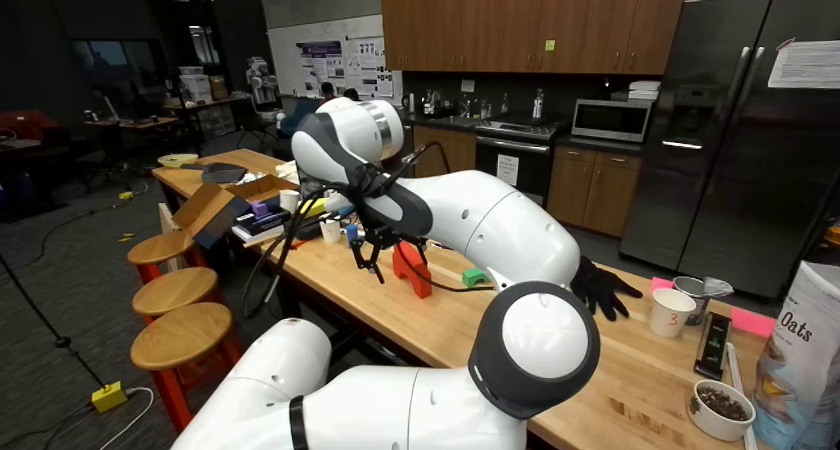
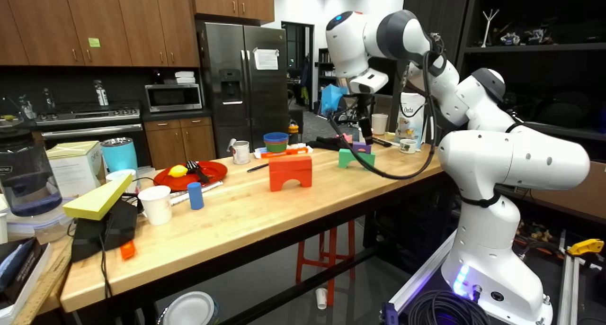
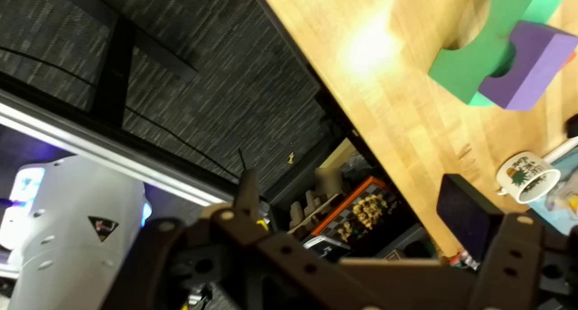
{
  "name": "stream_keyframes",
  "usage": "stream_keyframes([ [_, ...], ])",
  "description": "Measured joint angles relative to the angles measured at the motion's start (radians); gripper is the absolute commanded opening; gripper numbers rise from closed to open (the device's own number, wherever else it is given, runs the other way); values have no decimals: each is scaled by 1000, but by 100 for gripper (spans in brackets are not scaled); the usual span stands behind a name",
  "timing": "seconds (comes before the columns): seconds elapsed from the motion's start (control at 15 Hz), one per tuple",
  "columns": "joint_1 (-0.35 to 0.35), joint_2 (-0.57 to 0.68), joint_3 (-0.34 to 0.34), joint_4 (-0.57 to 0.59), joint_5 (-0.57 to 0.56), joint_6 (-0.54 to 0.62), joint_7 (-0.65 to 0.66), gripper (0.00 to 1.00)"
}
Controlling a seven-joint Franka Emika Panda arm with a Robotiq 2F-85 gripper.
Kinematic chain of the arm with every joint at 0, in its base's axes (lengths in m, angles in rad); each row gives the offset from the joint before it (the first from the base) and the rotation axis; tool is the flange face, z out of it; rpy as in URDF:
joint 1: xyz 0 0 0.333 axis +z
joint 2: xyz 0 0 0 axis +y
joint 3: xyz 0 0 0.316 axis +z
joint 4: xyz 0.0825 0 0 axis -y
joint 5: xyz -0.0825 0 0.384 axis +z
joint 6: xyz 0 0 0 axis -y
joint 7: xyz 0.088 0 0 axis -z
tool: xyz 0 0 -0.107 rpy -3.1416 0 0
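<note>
My gripper [image 3: 356,206] stands open in the wrist view, with nothing between its fingers; table edge and floor show through the gap. In both exterior views it hangs above the wooden table [image 2: 236,206]. A purple arch block [image 3: 535,70] touches a green arch block [image 3: 501,34]; whether it sits on top or behind, I cannot tell. In an exterior view, one dark finger [image 2: 365,131] appears just over the purple block. A red arch block [image 2: 290,168] stands upright farther along the table. A blue cylinder [image 2: 195,195] is upright beyond that.
A small planter-print cup [image 3: 526,176] and an oats bag [image 1: 797,358] are at the robot's end. A black glove [image 1: 600,289] lies on the table. Paper cups [image 2: 156,205], a red plate [image 2: 213,171] and a yellow block [image 2: 102,199] crowd the far end. A cable loops off the arm.
</note>
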Motion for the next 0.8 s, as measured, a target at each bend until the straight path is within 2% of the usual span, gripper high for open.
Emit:
stream_keyframes([
  [0.27, 35, 1, -27, -117, -174, 114, 1, 100],
  [0.47, -9, 1, -64, -215, -302, 250, 3, 100],
  [0.6, -39, 1, -68, -247, -317, 278, 3, 100],
  [0.8, -48, 1, -67, -251, -317, 283, 3, 100],
])
